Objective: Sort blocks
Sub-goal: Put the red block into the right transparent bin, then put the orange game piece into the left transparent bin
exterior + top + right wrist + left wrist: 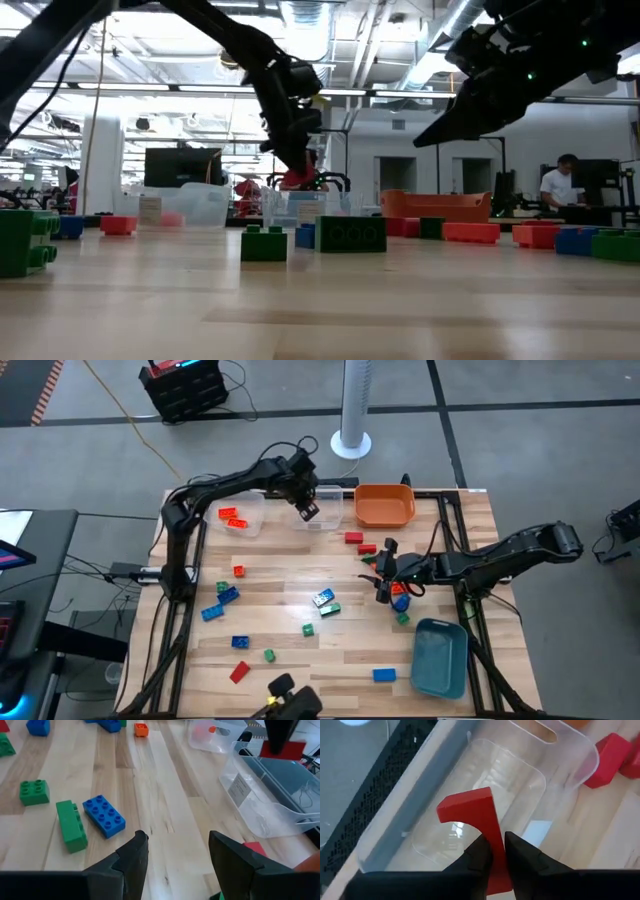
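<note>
My left gripper (306,510) hangs over the clear bin (328,512) at the table's far edge, shut on a red arch-shaped block (470,807). The low view shows that block (298,178) held above the bin. My right gripper (383,573) is open over the table's right middle and holds nothing; its fingers (135,852) stand above bare wood. A blue brick (104,816) and green bricks (70,826) lie flat in front of it. More red, blue and green bricks (323,598) lie scattered on the table. My left gripper pinches the red block between its two fingers by one leg of the arch (495,827), coming from above and pointing down. The block is lifted clear, its arched end (455,810) reaching past the fingertips over the clear bin (485,775).
A second clear bin (245,517) holding red and orange bricks stands left of the first. An orange bin (385,506) sits at the far right, a blue-grey bin (440,656) at the near right. Bricks (400,596) lie close under my right arm.
</note>
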